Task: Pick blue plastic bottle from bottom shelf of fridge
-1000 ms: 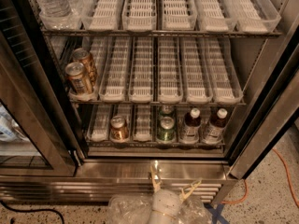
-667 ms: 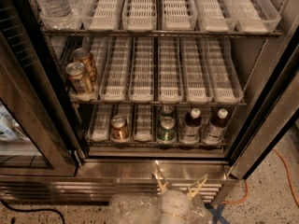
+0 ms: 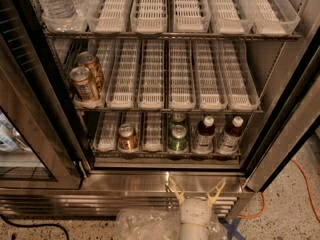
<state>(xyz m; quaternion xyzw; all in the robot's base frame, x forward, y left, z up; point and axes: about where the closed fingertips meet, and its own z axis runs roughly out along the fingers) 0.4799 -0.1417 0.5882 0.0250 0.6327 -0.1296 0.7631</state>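
The fridge (image 3: 125, 180) stands open in front of me. Its bottom shelf (image 3: 165, 155) holds clear-white lane trays with a brown can (image 3: 127, 137), two green cans (image 3: 177, 138) in one lane, and two dark plastic bottles with white caps, one (image 3: 204, 135) left of the other (image 3: 230, 134). No bottle looks plainly blue from here. My gripper (image 3: 196, 190) is low at the bottom centre, in front of the steel base and below the shelf. Its two tan fingers (image 3: 175, 189) are spread open and hold nothing.
The glass door (image 3: 35, 149) at the left is shut. The middle shelf has two brown cans (image 3: 86, 79) at its left; the top shelf has clear water bottles (image 3: 55, 1). An orange cable (image 3: 306, 184) and blue tape (image 3: 231, 230) lie on the speckled floor at right.
My gripper has shifted slightly to the right and its fingers now stand more level. Nothing in the fridge has moved.
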